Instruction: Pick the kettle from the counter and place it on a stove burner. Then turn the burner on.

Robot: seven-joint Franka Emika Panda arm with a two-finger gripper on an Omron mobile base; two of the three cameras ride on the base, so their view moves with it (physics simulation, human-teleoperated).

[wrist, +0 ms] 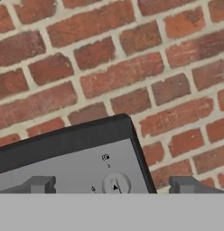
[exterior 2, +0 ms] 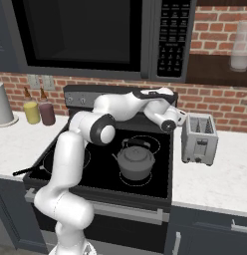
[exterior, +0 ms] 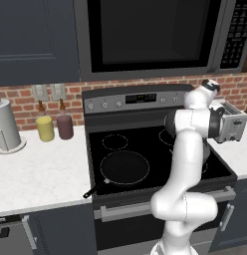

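Claw (wrist: pixel 114 186): jaws spread wide, holding nothing, aimed at the stove's rear control panel (wrist: pixel 73 164) against the brick wall (wrist: pixel 109 67).
Knob (wrist: pixel 116 184): round dial between the fingertips, just ahead of them.
Kettle (exterior 2: pixel 136 160): upright on a stove burner (exterior 2: pixel 137 180) at the front right of the black cooktop, clear of the arm.
Kettle handling: looks rigid, fairly heavy metal with smooth sides; the arched handle (exterior 2: pixel 137 143) is the sensible hold.
Judgement: placing seems done; turning the dial remains.
Table (exterior 2: pixel 220 182): carries a toaster (exterior 2: pixel 199 137).
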